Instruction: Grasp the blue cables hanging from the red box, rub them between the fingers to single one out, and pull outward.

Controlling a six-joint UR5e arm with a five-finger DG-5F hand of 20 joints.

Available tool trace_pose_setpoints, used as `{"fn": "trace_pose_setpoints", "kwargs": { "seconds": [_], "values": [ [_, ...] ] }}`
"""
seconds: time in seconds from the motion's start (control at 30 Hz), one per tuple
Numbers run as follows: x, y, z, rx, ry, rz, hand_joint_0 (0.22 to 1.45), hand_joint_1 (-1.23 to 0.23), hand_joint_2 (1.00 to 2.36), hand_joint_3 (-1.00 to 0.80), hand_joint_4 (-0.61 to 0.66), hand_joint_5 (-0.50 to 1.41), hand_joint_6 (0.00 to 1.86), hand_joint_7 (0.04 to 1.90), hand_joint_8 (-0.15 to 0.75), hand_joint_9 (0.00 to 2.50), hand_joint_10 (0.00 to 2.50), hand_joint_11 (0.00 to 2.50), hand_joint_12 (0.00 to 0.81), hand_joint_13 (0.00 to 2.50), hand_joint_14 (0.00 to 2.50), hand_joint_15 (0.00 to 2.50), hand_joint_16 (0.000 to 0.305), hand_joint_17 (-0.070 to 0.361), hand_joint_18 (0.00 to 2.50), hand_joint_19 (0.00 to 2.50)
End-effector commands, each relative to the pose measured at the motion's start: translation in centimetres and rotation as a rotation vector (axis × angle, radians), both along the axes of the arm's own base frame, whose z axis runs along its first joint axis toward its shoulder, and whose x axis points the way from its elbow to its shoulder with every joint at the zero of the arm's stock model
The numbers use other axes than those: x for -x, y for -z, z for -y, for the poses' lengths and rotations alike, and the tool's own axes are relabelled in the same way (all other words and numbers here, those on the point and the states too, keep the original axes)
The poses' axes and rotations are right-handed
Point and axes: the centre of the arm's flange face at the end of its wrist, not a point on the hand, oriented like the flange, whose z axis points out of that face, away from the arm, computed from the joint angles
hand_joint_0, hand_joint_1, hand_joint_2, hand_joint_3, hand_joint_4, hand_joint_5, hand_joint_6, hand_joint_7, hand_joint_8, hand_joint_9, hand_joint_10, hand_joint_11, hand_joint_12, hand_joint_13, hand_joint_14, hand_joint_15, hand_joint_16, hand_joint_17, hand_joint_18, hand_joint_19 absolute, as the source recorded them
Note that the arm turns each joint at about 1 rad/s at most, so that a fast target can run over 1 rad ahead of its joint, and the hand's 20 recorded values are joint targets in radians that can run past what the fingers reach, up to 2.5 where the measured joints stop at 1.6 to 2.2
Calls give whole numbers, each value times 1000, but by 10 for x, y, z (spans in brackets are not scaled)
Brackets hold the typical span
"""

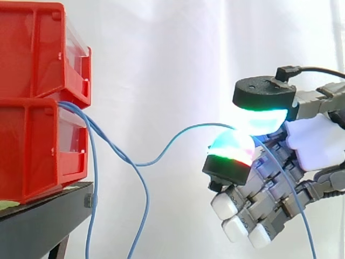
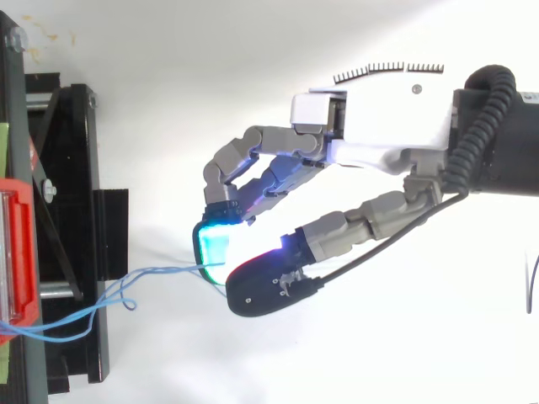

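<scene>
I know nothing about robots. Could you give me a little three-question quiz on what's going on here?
1. True or false: the hand pinches a blue cable between its fingers.
2. How many red bins are stacked on the black stand?
3. The other blue cables: A hang down loose; B lie coiled atop the bins; C wrap round the hand.
Key: 1 true; 2 two; 3 A.

Bins (image 1: 27, 151) stacked on stand (image 1: 38, 226) left, cables (image 1: 95, 178) trailing right to robot hand (image 2: 379, 139)

Black stand (image 1: 48, 218): lower red bin (image 1: 32, 151) sits directly on it, upper red bin (image 1: 32, 48) stacked on that.
</scene>
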Motion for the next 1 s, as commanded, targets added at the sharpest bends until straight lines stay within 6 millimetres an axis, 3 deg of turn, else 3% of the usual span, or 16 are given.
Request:
{"fn": "trace_pose_setpoints", "kwargs": {
  "seconds": [0.0, 0.97],
  "values": [
    [0, 0, 0, 0, 0, 0, 515, -781, 1240, -58, 77, -114, 860, 1135, 263, 811, 3, 294, 235, 675, 6, 232, 26, 59, 458, 388],
    [0, 0, 0, 0, 0, 0, 518, -780, 1229, -53, 76, -114, 860, 1124, 262, 818, 3, 303, 224, 664, 6, 235, 26, 57, 448, 390]
  ]
}}
